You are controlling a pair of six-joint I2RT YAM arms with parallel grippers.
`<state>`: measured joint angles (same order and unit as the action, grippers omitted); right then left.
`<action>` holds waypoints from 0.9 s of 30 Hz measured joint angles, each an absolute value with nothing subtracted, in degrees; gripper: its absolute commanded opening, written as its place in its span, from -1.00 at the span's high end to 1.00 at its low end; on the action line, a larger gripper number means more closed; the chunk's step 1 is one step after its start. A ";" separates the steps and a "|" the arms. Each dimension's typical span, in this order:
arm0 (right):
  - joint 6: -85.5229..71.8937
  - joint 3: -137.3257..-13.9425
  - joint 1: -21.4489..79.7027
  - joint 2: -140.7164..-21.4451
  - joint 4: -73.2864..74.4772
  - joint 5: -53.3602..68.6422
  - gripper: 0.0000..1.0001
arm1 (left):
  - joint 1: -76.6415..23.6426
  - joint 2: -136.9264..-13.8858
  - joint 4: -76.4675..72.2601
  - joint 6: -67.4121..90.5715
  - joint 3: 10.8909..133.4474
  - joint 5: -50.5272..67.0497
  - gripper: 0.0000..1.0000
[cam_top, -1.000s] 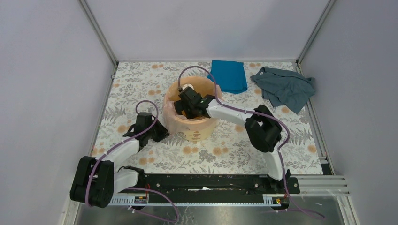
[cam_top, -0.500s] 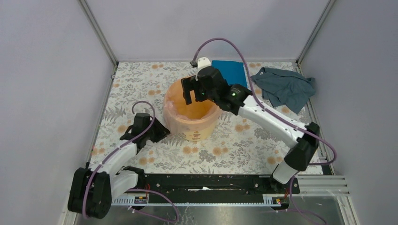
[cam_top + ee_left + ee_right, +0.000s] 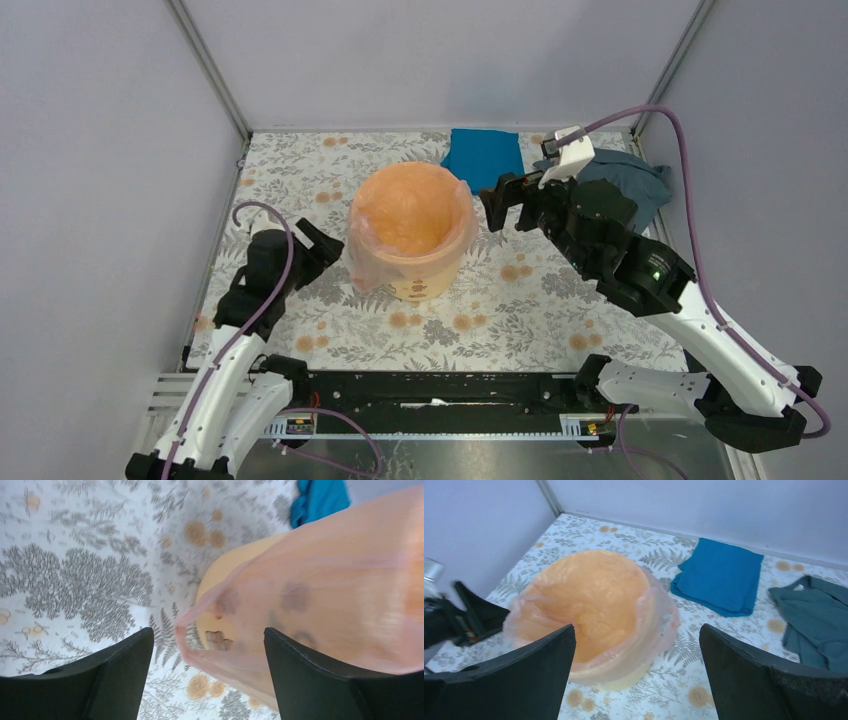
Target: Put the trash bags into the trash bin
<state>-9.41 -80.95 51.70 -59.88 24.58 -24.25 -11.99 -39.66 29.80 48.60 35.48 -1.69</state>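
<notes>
The trash bag (image 3: pixel 408 212) sits inside the trash bin (image 3: pixel 428 283), just right of the nearer left hand (image 3: pixel 318 250); it and the right hand (image 3: pixel 503 206) are spread wide, holding nothing.

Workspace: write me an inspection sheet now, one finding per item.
Surface: floral table cover, flat.
Job's things: trash bag lines the trash bin, film folded over its rim; bin upright.
Clutter: blue cloth and grey-blue cloth behind the bin, apart from it.
Grippers: left gripper open beside the bin, empty; right gripper open, raised, empty.
Cables: purple cables loop along both arms, clear of the bin.
Surroundings: plain pale walls; metal rails at their edges, black and metal strip in front.
</notes>
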 measured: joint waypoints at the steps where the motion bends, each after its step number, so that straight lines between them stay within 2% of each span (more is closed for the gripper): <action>1: -9.19 -79.85 51.68 -58.83 24.77 -25.12 -0.99 | -11.99 -39.22 30.85 47.94 37.26 -2.28 -0.86; 4: -8.75 -77.60 51.70 -57.39 25.08 -27.40 -0.99 | -11.99 -38.15 32.56 45.58 43.57 -3.51 -0.97; 11: -7.57 -76.99 51.70 -56.14 28.62 -28.49 -0.99 | -11.94 -38.00 32.53 34.68 64.82 0.40 -0.98; 17: -6.61 -82.54 51.70 -50.59 30.59 -28.47 -0.99 | -11.94 -39.07 28.42 23.51 83.11 5.65 -0.98; 21: -5.82 -86.28 51.70 -47.31 30.24 -29.08 -0.99 | -11.94 -38.22 24.12 19.68 87.74 7.29 -0.98; 27: -5.17 -85.78 51.70 -45.74 29.43 -29.98 -0.99 | -11.94 -38.09 22.57 17.76 87.50 8.88 -0.98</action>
<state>-5.17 -85.78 51.70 -45.74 29.43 -29.98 -11.94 -38.09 22.57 17.76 87.50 8.88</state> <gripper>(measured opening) 0.994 0.990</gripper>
